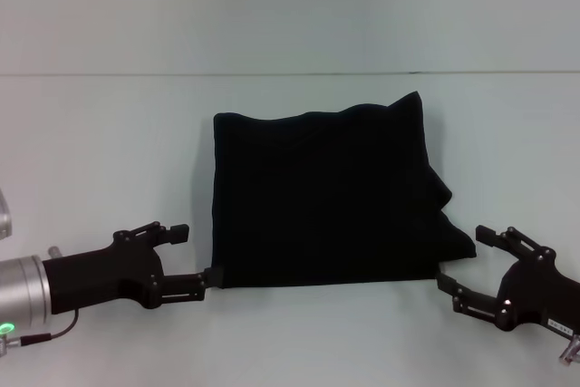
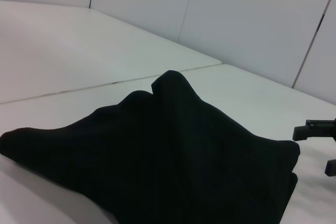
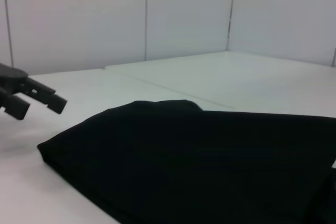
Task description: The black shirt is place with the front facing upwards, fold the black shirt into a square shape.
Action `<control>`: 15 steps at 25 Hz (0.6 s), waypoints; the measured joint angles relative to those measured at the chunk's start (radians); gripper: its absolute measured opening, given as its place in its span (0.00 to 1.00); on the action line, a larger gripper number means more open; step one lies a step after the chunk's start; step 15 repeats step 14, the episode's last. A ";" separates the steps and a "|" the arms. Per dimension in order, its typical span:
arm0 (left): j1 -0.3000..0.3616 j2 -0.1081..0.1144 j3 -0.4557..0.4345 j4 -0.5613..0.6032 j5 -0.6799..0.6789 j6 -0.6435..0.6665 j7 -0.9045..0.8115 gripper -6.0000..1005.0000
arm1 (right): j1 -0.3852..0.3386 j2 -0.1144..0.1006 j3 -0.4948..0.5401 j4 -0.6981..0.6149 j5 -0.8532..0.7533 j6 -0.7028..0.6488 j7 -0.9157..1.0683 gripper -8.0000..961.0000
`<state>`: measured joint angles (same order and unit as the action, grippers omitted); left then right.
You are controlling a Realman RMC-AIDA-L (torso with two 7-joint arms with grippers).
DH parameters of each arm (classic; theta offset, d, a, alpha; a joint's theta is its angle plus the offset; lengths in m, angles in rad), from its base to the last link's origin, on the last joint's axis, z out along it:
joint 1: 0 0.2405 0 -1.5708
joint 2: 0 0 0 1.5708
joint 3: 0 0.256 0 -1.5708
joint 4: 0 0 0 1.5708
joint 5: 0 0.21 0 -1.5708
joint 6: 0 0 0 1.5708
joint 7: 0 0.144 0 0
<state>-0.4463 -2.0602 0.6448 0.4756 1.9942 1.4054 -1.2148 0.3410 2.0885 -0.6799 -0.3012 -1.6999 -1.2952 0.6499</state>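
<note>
While the black shirt (image 1: 322,197) lies folded, left tool (image 1: 198,256) and right tool (image 1: 464,263) gape apart at its near corners

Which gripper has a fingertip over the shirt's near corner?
The left gripper: its lower finger hovers over the black shirt at its corner. The right gripper sits open beside its corner.

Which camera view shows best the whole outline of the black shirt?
The head view: the black shirt lies folded with every edge visible. Both wrist views show it low and close, cut off by the frame.
</note>
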 joint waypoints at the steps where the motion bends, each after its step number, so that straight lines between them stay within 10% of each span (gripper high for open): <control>1: 0.000 0.000 0.000 0.000 0.000 0.000 0.000 0.95 | 0.000 0.000 0.005 0.002 0.000 -0.003 0.000 0.98; 15: -0.001 -0.001 -0.001 0.000 0.000 -0.011 0.000 0.95 | 0.009 0.001 0.008 -0.002 -0.001 -0.017 -0.001 0.98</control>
